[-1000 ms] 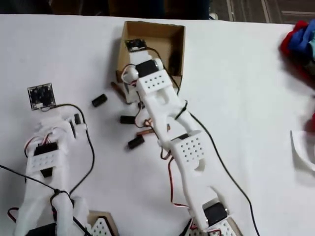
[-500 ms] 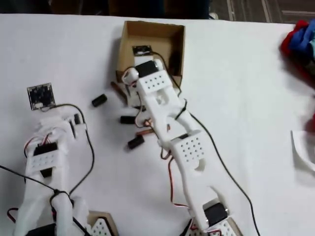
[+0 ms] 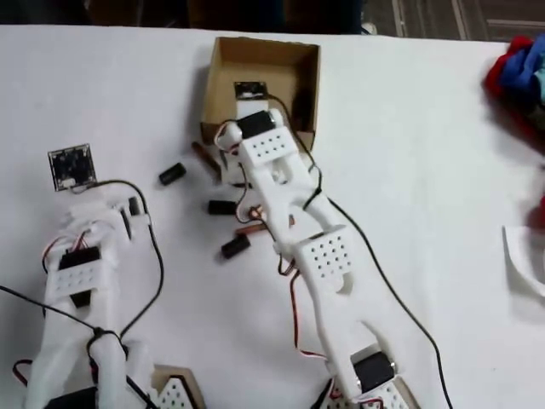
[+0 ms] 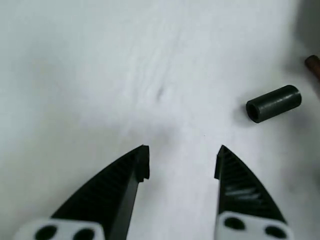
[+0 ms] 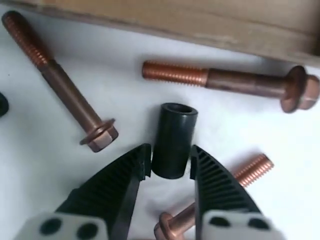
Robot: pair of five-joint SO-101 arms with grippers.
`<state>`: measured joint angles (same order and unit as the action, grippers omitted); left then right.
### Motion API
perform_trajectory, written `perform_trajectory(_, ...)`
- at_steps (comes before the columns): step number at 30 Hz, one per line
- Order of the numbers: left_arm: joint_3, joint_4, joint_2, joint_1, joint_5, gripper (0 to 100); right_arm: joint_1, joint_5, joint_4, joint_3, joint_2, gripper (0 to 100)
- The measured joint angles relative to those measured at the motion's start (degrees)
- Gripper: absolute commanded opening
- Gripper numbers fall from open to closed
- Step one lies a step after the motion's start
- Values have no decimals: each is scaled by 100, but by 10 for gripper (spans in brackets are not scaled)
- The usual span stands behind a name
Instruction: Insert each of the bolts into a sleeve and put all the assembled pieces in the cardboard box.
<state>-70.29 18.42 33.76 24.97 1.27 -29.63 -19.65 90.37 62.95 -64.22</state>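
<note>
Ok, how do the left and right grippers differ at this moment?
The left gripper is open with nothing between its fingers; the right gripper is closed on a black sleeve. The left gripper is over bare table, a loose sleeve lying off to one side; the right gripper is among three copper bolts beside the cardboard box. Both have black ridged fingers aimed at the table.

A bolt (image 4: 313,65) is cut off at the left wrist view's edge. A second bolt (image 5: 252,171) lies partly hidden behind the right fingers (image 5: 215,190).
</note>
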Motion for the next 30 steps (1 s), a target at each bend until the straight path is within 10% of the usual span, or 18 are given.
perform_trajectory(24, 0, 0, 0, 0, 0, 234, 193, 2040, 941, -1626, 1037, 26)
perform_trajectory(30, 0, 0, 0, 0, 0, 234, 193, 2207, 958, -1714, 1275, 223)
